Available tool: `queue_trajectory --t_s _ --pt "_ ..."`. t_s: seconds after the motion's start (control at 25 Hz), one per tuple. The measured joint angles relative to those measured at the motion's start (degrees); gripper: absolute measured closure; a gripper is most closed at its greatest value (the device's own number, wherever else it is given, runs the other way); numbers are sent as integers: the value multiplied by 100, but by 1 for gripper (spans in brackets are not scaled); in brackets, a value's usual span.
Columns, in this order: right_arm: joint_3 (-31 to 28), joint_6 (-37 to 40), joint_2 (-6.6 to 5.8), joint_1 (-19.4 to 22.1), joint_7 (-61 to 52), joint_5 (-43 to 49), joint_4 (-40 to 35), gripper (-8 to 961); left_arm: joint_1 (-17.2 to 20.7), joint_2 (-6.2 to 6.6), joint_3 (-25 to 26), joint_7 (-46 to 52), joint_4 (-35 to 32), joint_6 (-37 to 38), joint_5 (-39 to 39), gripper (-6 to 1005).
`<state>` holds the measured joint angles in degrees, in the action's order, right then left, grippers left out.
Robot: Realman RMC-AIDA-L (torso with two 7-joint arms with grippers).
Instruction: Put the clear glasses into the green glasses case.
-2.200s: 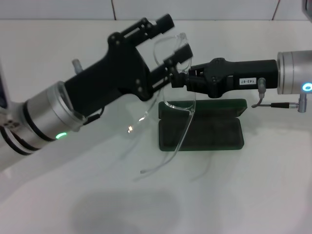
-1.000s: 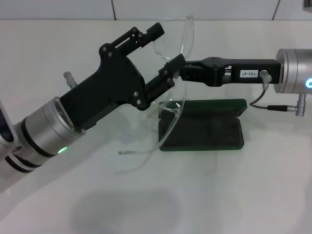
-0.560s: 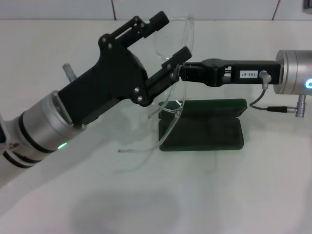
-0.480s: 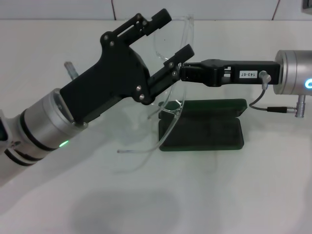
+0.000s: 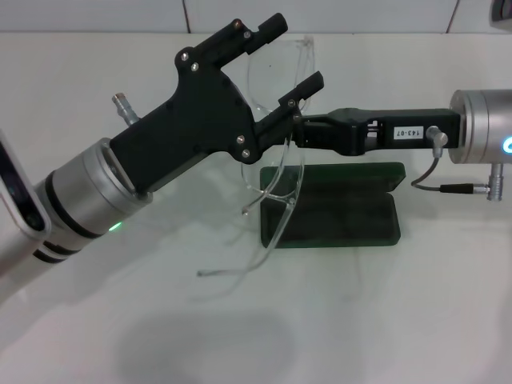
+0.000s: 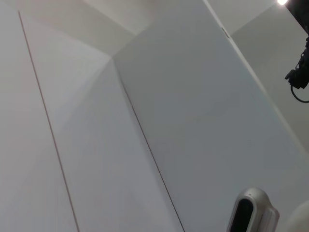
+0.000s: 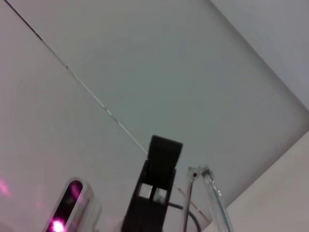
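The clear glasses hang in the air above the left end of the green glasses case, their thin arms drooping toward the table. My right gripper reaches in from the right and is shut on the frame's middle. My left gripper comes in from the left, open, with its two black fingers spread above and below the lens. The case lies open on the table, its lid standing at the back. In the right wrist view a clear edge of the glasses shows beside a black finger.
The white table stretches around the case, with a tiled wall behind it. A thin cable hangs from the right wrist over the case's right end. The left arm's silver forearm crosses the left half of the table.
My left gripper has turned in place around the lens. The right gripper has risen slightly, and the glasses have tilted, with one arm swung inward.
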<state>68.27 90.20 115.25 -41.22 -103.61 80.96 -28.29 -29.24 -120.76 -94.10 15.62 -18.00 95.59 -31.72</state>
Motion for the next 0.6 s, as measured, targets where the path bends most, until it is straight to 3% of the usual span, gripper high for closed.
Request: queue_trajectory --t_s 0.6 --pt "64 102 -3 3 1 54 -39 820 72 26 15 5 34 -345 117 424"
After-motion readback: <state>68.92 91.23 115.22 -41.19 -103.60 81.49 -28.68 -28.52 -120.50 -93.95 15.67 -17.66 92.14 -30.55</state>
